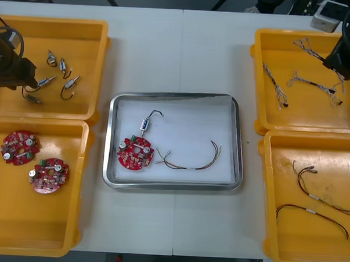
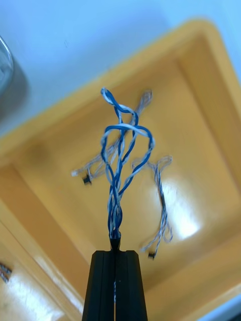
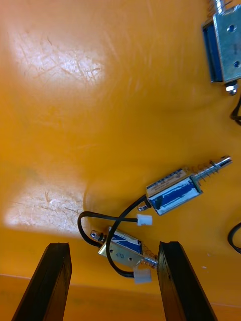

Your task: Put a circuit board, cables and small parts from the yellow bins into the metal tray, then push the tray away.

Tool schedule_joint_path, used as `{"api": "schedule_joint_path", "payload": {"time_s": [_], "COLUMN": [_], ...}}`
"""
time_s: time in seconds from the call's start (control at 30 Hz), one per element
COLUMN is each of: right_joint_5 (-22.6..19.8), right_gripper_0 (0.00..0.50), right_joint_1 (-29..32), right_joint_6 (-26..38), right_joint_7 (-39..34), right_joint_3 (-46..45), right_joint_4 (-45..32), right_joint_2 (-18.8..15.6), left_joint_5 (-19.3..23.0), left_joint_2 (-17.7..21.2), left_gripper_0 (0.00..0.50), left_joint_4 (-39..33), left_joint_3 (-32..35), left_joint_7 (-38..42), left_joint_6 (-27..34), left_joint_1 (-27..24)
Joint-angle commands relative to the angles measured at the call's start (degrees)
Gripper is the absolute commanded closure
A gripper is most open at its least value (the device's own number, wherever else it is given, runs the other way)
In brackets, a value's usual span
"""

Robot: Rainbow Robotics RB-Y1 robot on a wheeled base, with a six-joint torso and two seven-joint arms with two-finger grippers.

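Right wrist view: blue-white cable (image 2: 115, 210) clamped between jaws of right gripper (image 2: 115, 251).

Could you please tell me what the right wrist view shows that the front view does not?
Right wrist view: the right gripper, jaws shut on a twisted blue and white cable, above the far right yellow bin. Front view: a circuit board, small metal part and cable in the metal tray; the left arm over the far left bin. Both: that right bin's loose cables.
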Motion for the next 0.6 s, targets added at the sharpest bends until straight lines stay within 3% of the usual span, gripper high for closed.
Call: {"api": "schedule_joint_path", "payload": {"time_s": [0.03,0.33,0.5,0.6], "right_joint_5": [-5.72,-12.14,-12.49,-10.29], "right_gripper_0": [0.5,0.5,0.5,0.5], "right_joint_1": [0.12,0.12,-0.76,-4.18], "right_joint_6": [0.31,0.31,0.31,0.31], "right_joint_7": [-1.91,-4.29,-7.01,-11.23], "right_joint_3": [3.39,14.9,21.32,26.85], "right_joint_4": [-9.6,-18.56,-19.53,-19.44], "right_joint_2": [1.27,1.53,2.41,5.14], "left_joint_5": [1.6,4.06,4.59,4.33], "left_joint_2": [2.41,2.41,2.41,2.58], "left_gripper_0": [0.0,0.0,0.0,0.0], "left_joint_4": [1.16,1.16,1.16,1.16], "left_joint_3": [-2.32,-2.59,-4.08,-4.08], "left_joint_7": [-6.75,-6.84,-7.1,-7.36], "left_joint_6": [-1.5,-4.49,-6.42,-6.78], "left_joint_1": [-2.16,0.47,1.44,1.7]}}
